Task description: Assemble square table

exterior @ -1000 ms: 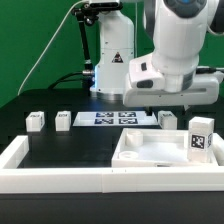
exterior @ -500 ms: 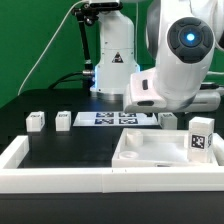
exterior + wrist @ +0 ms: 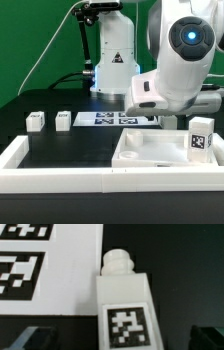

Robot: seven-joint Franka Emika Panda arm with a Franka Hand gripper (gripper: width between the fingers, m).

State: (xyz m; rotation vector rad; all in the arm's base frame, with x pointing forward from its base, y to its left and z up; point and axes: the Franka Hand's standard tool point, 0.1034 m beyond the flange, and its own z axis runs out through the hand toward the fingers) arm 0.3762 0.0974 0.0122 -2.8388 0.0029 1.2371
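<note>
Leg tip [image 3: 118, 262], wrist view only

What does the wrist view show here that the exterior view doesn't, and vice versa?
Only the wrist view: a leg close up, with its threaded tip and tag, lying between the open fingers, which do not touch it. Only the exterior view: the tabletop, two legs on the exterior view's left, the border wall and the arm. Both: the marker board, which the wrist view shows beside that leg.
</note>
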